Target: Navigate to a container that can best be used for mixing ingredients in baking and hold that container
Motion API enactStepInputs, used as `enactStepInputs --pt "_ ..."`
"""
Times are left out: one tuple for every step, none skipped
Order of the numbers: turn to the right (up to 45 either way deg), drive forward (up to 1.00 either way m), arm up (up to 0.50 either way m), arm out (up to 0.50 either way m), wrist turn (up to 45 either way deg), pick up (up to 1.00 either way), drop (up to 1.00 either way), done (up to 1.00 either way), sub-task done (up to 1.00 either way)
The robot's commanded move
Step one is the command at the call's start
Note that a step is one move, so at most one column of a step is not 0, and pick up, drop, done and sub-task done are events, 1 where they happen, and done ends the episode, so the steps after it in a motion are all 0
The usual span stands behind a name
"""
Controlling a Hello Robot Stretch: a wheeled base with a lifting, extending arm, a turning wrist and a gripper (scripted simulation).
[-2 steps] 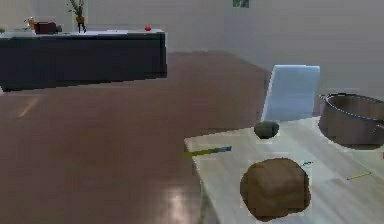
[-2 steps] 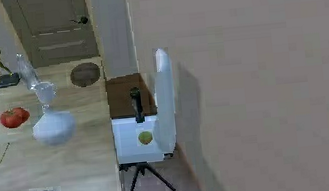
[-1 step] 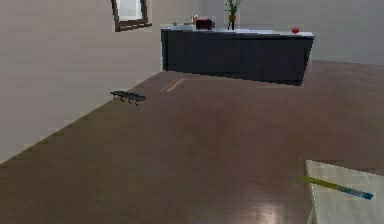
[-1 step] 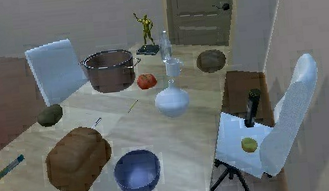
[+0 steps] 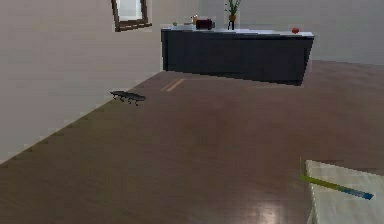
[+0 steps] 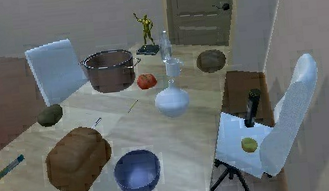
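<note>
Bowl [image 6: 137, 171], blue and upright, stands on the wooden table [image 6: 201, 130] near its closest edge, just beside a brown loaf [image 6: 78, 157] (round and deep, so likely the mixing container). That edge spot should suit a side reach. How the gripper stands I cannot tell.

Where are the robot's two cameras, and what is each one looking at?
Forward view: on the robot, facing ahead and down over the floor to a far counter.
Arm side view: on the robot's body, facing sideways at the table with a bowl and pot.
Shared: the table's corner with its pencil.
</note>
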Motion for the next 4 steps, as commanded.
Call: enactStepInputs --pt "0.0 0.0 0.38 0.0 0.0 0.0 0.0 0.0 0.0" --pt "0.0 0.0 0.0 0.1 0.0 0.0 0.0 0.0 0.0" --pt "0.0 0.0 0.0 0.0 45.0 0.0 0.0 0.0 0.0" --pt "0.0 0.0 0.0 0.0 45.0 0.0 0.0 0.0 0.0"
